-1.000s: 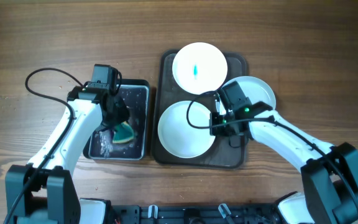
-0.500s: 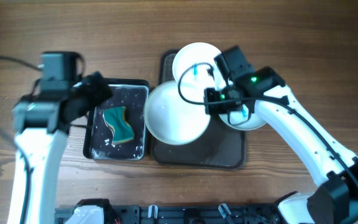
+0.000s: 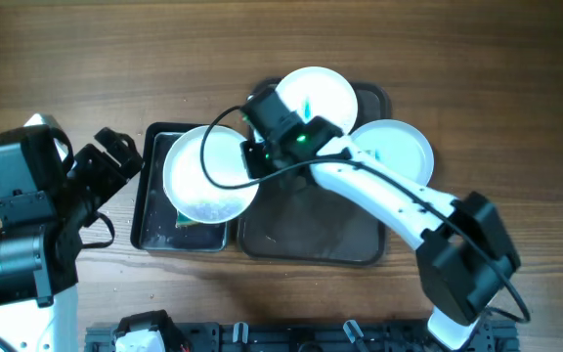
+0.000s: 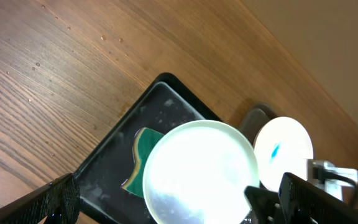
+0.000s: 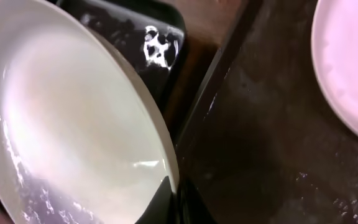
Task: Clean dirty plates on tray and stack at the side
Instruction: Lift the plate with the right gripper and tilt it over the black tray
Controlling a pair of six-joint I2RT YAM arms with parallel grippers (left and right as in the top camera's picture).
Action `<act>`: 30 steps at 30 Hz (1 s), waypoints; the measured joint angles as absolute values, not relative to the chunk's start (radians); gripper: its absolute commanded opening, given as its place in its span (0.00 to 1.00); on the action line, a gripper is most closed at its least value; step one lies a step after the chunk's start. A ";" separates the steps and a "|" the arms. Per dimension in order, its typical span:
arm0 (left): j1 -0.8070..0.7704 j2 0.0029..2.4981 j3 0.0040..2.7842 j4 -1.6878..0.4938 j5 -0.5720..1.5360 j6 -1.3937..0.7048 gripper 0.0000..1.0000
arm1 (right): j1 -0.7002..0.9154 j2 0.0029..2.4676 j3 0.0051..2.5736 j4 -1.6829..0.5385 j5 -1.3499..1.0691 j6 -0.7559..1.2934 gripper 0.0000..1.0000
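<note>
Soft, even light falls from above in the overhead view. The wooden counter is bright and sharp, with only faint shadow beneath the right arm. In the left wrist view the plate glares to blank white, its surface detail lost. The right wrist view is close and soft-focused, the plate's rim blurred, and wet glints shine on the dark tray.
</note>
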State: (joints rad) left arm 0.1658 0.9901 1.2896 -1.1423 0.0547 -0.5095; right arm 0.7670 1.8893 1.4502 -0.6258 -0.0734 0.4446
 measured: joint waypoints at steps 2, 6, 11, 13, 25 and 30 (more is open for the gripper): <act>0.166 0.990 1.290 -1.142 0.055 -0.509 1.00 | 0.791 1.889 1.456 -0.602 0.014 0.421 0.04; 0.166 0.992 1.290 -1.143 0.055 -0.509 1.00 | 0.858 1.889 1.506 -0.597 0.266 0.355 0.04; 0.166 0.997 1.290 -1.145 0.055 -0.509 1.00 | 0.992 1.889 1.565 -0.561 0.659 0.255 0.04; 0.166 0.997 1.290 -1.145 0.055 -0.509 1.00 | 1.034 1.889 1.572 -0.534 0.765 0.207 0.04; 0.166 0.997 1.290 -1.145 0.055 -0.509 1.00 | 1.163 1.889 1.574 -0.454 1.120 0.020 0.04; 0.166 0.997 1.290 -1.145 0.055 -0.509 1.00 | 1.176 1.889 1.574 -0.443 1.153 0.006 0.04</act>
State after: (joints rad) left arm 0.1658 0.9966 1.2896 -1.1446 0.0547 -0.5095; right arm 1.1759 1.8893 1.5738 -0.4427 1.1530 0.0055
